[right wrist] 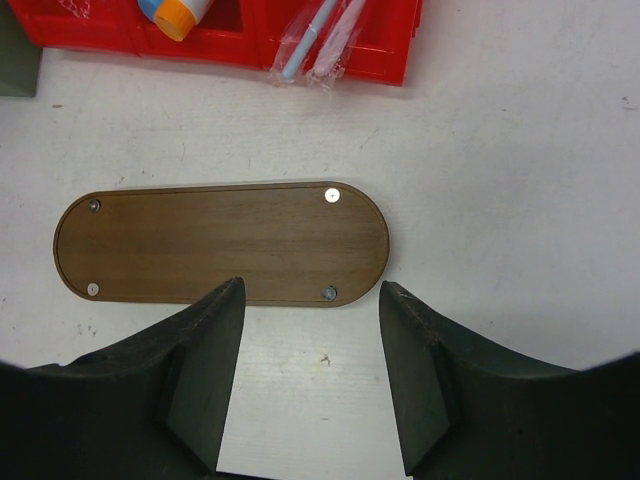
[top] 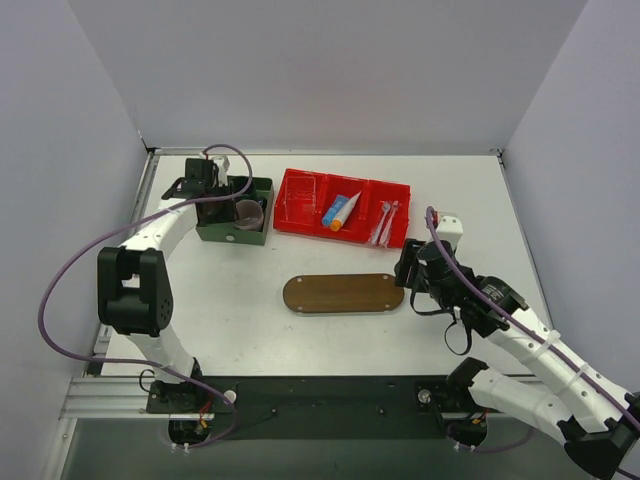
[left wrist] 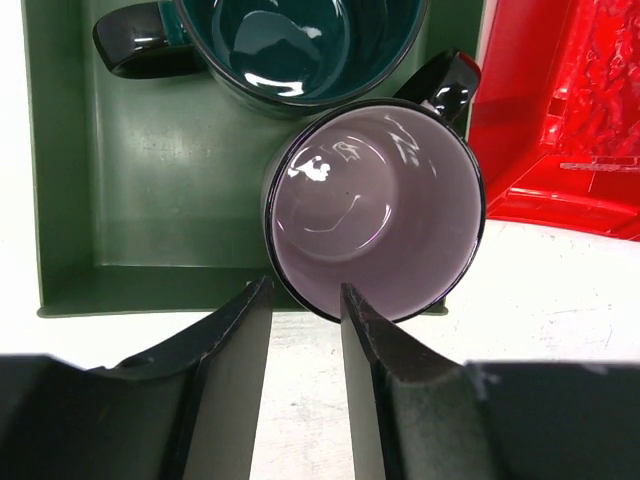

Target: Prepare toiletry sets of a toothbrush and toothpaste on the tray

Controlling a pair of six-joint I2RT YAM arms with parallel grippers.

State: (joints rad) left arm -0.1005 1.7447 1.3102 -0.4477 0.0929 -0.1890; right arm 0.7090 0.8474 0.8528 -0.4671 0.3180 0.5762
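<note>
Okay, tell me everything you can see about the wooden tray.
The tray is a flat, dark brown wooden board, oval with long straight sides and a fine groove inside its edge. Small metal studs sit near its ends, two at each. It lies flat on the white table, in front of the red bin and apart from it. Nothing rests on it; the open right gripper hovers by its right end.

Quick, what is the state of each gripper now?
Left gripper: open, narrow gap, at the pink mug, holding nothing.
Right gripper: open, empty, near the tray.
</note>
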